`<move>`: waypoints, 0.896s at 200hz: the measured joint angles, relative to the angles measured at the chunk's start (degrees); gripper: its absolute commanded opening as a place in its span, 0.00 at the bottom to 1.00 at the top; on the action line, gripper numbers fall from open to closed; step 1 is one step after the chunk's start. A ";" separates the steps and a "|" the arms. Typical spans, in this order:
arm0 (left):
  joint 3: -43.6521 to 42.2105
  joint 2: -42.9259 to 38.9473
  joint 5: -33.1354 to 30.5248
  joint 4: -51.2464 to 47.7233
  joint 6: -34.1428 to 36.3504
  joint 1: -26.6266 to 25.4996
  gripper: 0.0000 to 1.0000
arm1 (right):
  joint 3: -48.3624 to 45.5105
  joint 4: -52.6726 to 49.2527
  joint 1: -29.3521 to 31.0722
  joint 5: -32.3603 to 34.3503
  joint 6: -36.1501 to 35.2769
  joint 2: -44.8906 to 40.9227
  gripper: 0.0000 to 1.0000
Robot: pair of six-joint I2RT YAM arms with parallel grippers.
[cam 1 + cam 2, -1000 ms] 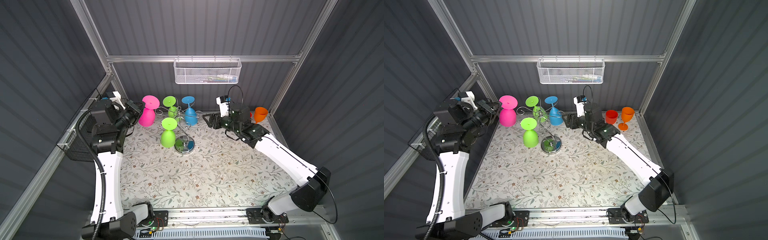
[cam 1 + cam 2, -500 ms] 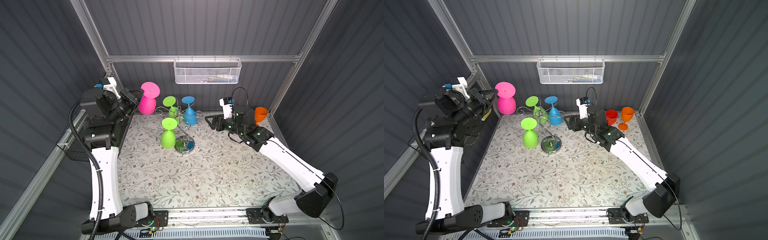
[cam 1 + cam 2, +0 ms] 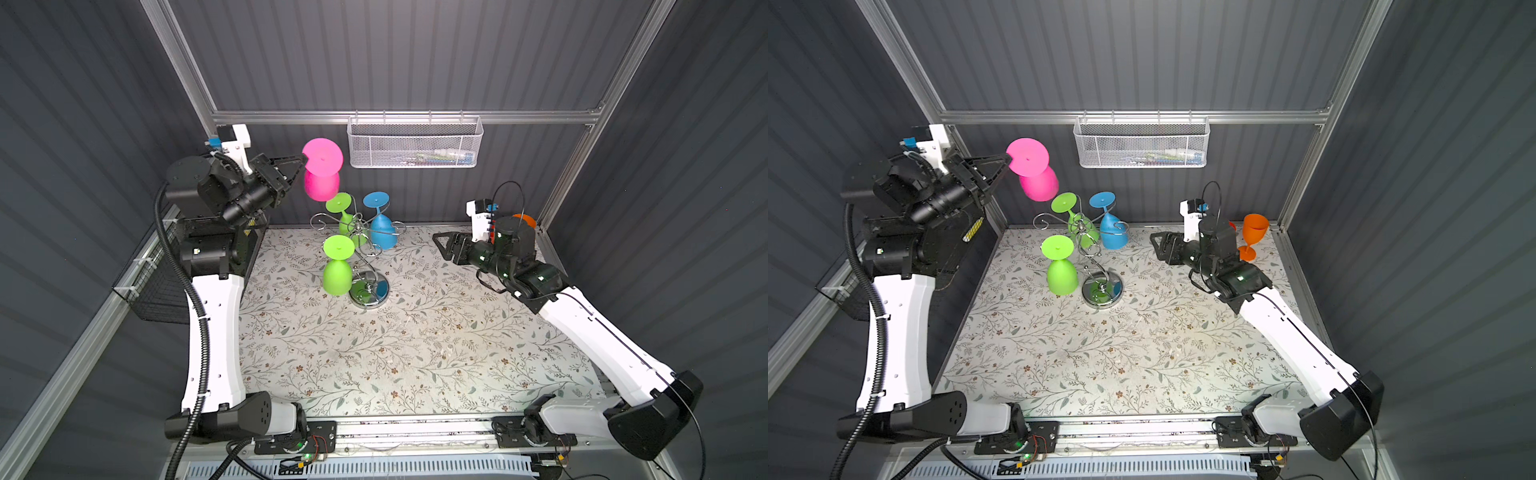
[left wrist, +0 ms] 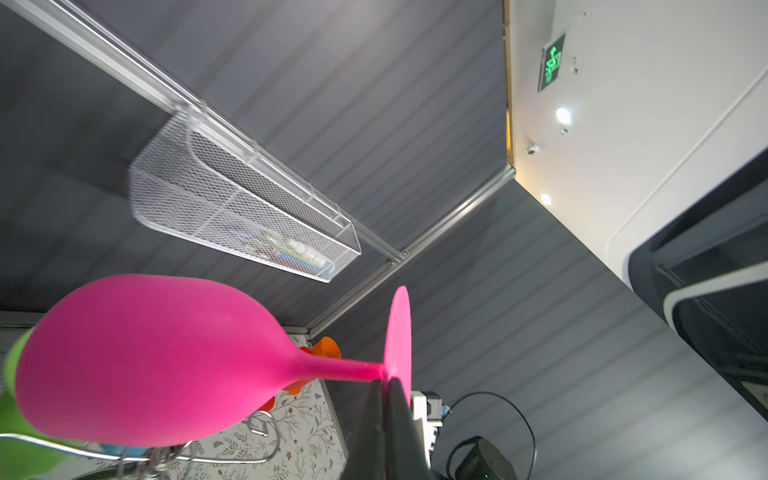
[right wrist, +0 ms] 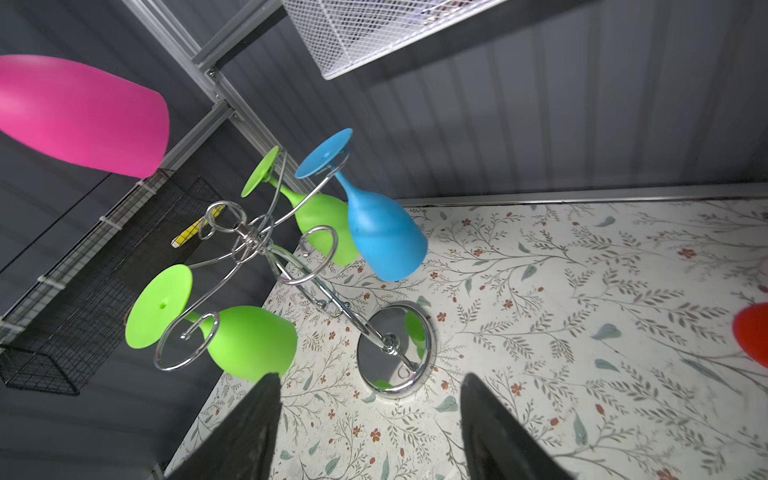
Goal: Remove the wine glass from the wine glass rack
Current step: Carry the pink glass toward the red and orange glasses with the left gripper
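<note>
Stem of pink glass shows only in left wrist view.

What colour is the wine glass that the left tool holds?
Pink; the wine glass shows best in the left wrist view.

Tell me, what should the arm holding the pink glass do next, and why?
Probably swing it sideways and lower it toward the mat: the left tool pinches the pink wine glass by its foot, upside down, already clear of the wine glass rack.
</note>
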 measured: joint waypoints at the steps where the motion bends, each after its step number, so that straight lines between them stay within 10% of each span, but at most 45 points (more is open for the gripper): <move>1: 0.04 0.07 0.02 0.04 0.02 -0.17 0.00 | -0.13 -0.11 -0.13 -0.02 0.13 -0.15 0.69; 100: -2.21 3.56 0.61 7.02 4.33 -19.54 0.00 | -9.03 -5.84 -11.69 -0.46 8.48 -11.43 0.70; 179: -14.08 1.84 -5.97 5.49 21.00 -37.16 0.00 | -13.57 -10.71 -22.43 -6.05 16.76 -17.75 0.69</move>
